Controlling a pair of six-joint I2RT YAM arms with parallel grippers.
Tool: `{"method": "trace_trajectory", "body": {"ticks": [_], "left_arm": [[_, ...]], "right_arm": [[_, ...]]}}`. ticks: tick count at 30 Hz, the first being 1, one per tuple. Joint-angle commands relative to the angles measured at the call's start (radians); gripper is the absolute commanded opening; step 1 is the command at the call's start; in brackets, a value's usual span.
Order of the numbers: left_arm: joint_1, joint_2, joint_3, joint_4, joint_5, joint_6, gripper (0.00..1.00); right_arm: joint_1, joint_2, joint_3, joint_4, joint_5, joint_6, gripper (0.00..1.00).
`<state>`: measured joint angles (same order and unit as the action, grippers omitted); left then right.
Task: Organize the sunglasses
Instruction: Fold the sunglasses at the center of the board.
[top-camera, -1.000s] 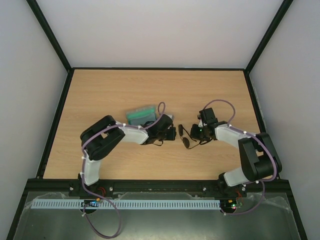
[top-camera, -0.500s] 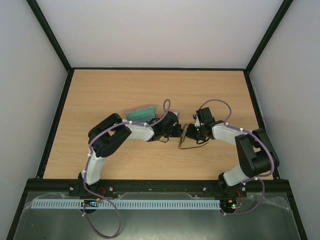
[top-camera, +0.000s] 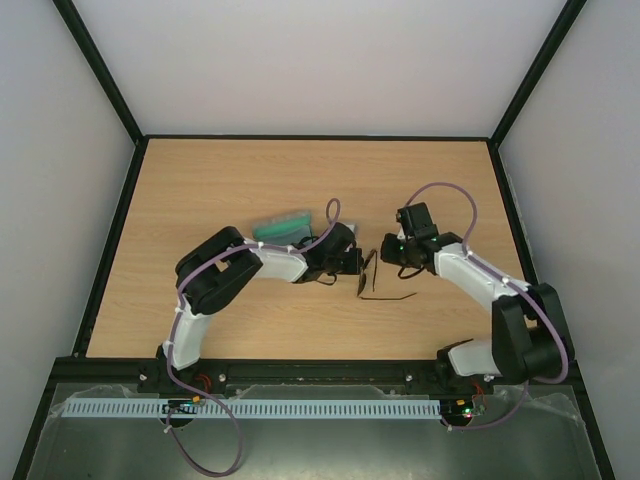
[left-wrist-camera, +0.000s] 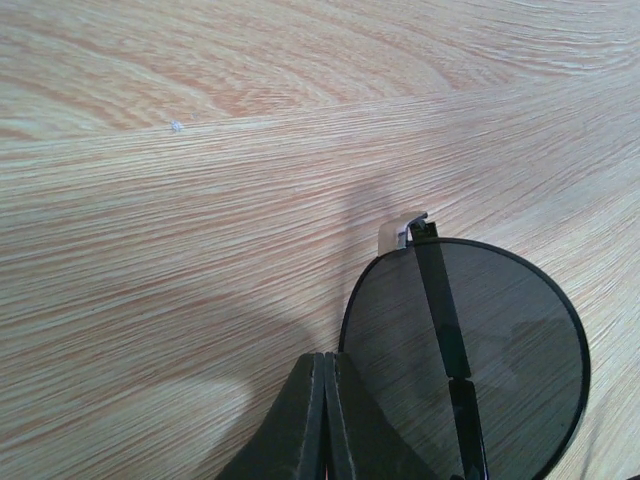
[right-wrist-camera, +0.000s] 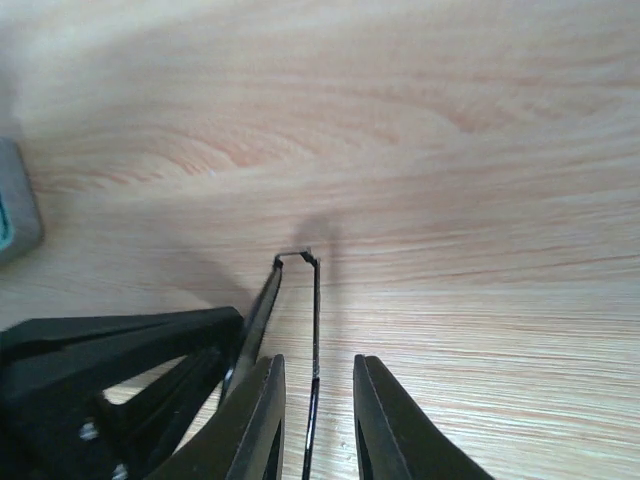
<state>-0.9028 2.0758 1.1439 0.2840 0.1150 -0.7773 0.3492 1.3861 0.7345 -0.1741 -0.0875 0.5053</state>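
The sunglasses (left-wrist-camera: 500, 340) are black-framed with dark grey lenses, the table (top-camera: 250, 180) pale wood-grain, the case (top-camera: 280, 226) grey and green.

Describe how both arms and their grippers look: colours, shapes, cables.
The left arm and right arm look alike: white links between bulky black joints, a lilac cable looping along each. A green light glows near the right wrist. The left gripper and right gripper have slim, black, tapered fingers.
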Motion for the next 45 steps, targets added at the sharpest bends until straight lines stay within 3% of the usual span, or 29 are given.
{"method": "trace_trajectory", "body": {"ticks": [1,5,8,16,24,28,36,45], "left_arm": [[0.007,-0.026,-0.03,-0.032,-0.002,0.011,0.02],[0.024,-0.047,-0.048,-0.035,-0.003,0.016,0.02],[0.048,-0.072,-0.065,-0.039,-0.011,0.03,0.02],[0.118,-0.113,-0.108,-0.006,0.037,0.034,0.02],[0.14,-0.094,-0.1,0.041,0.087,0.029,0.03],[0.138,-0.08,-0.093,0.056,0.123,0.031,0.03],[0.133,-0.05,-0.054,0.036,0.13,0.041,0.03],[0.12,0.013,0.021,-0.004,0.134,0.048,0.03]], "right_arm": [[0.006,-0.084,0.046,-0.155,0.077,-0.01,0.21],[0.011,-0.206,-0.037,-0.198,0.022,0.031,0.21],[0.101,-0.302,-0.066,-0.219,0.023,0.119,0.21],[0.253,-0.537,-0.223,-0.274,0.091,0.391,0.26],[0.301,-0.679,-0.334,-0.382,0.187,0.556,0.24],[0.301,-0.64,-0.374,-0.336,0.204,0.574,0.2],[0.301,-0.396,-0.351,-0.17,0.237,0.551,0.14],[0.2,-0.279,-0.265,-0.175,0.28,0.432,0.13]]}}
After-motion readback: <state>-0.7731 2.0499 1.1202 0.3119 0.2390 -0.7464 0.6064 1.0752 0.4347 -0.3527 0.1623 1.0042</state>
